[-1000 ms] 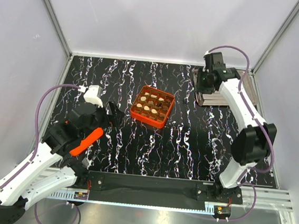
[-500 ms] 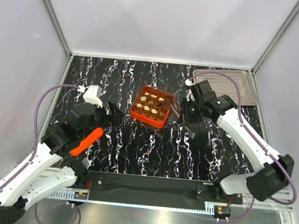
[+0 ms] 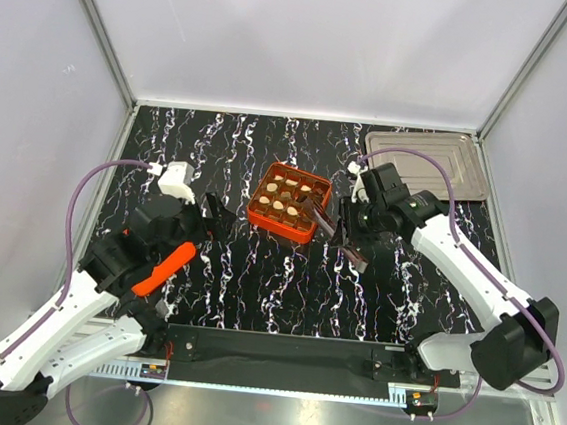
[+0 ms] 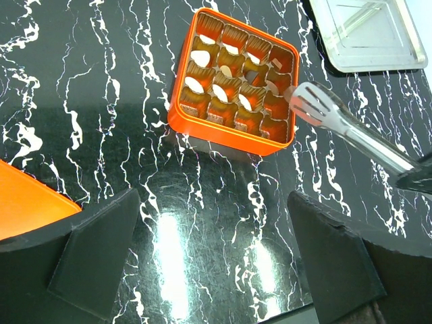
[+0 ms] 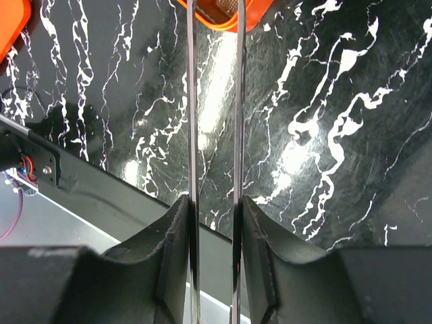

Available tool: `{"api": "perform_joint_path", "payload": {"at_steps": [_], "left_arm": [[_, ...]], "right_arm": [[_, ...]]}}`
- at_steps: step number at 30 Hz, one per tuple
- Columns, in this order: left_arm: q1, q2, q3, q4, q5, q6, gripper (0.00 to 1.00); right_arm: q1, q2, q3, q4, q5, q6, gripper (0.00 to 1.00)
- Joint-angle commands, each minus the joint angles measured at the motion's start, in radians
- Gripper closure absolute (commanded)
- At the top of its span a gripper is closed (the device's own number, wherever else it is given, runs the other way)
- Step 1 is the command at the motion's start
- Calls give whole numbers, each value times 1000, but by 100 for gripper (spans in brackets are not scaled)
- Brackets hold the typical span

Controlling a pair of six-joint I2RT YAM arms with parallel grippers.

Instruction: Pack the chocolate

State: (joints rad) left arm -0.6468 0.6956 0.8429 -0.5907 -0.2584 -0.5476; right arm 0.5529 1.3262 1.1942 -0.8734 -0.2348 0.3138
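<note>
While right arm (image 3: 460, 255) stretches toward orange box (image 4: 229, 135), its jaws pinch tongs (image 4: 351, 131) | left jaws spread

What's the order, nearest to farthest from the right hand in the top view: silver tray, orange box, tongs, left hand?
1. tongs: gripped in the right hand, reaching toward the box.
2. orange box: just to its left, with the tong tips over its edge.
3. silver tray: behind it, in the far right corner.
4. left hand: across the table, on the left side.
</note>
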Motion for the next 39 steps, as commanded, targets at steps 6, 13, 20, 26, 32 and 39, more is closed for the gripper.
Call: {"api": "perform_joint_path", "payload": {"at_steps": [6,13,20,26,32,39], "left_arm": [[-1,-2,42,34,-12,6,1],[-1,5,39,35,-8,6,1],[-1,4,36,40,-10,6,1],[-1,1,41,32,-13,8,1],[-1,1,45,28,-13,11,1],[-1,-8,44,29,-10,15,1]], "right_arm": [[7,50,2,62,8,-7,61],[7,57,2,53,41,-15,59],[8,62,7,53,77,-16,54],[5,61,31,51,100,-16,53],[7,44,129,-2,135,-39,54],[5,4,193,-110,354,-64,54]]}}
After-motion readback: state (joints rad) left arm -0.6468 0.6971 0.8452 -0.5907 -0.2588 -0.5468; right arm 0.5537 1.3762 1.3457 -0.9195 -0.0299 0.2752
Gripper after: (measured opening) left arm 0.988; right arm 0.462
